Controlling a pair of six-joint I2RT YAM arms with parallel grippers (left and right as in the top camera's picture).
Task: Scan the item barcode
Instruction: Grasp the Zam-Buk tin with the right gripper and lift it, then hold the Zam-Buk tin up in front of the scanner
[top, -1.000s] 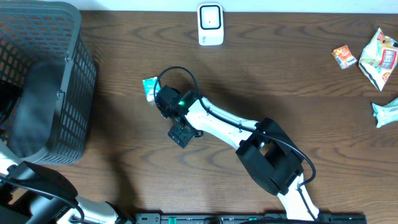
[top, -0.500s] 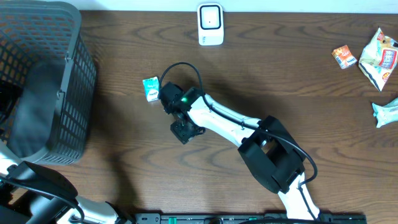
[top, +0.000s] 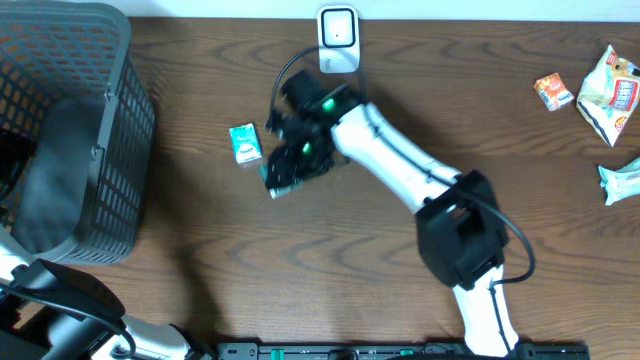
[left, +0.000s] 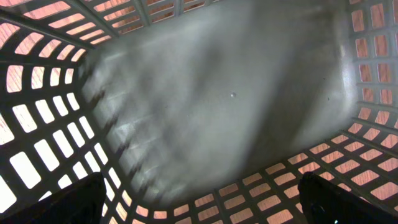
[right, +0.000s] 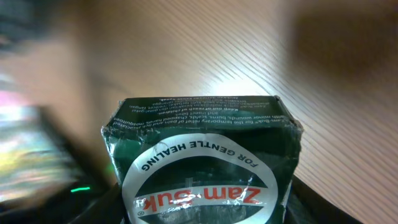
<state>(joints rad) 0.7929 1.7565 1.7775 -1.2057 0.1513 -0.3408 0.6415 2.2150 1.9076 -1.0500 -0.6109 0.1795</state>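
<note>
Right wrist: Zam-Buk box (right: 202, 162) cut off by the bottom edge. Left of frame is a smear, nothing nameable. Overhead: same box mostly hidden under the right gripper (top: 280, 178). Basket (top: 125, 110) cut by the left edge. Teal packet (top: 244, 143) print too small to read. Silvery packet (top: 620, 180) cut by the right edge. Left wrist: basket floor blurred, left gripper fingers (left: 56, 202) only dark bottom corners.
</note>
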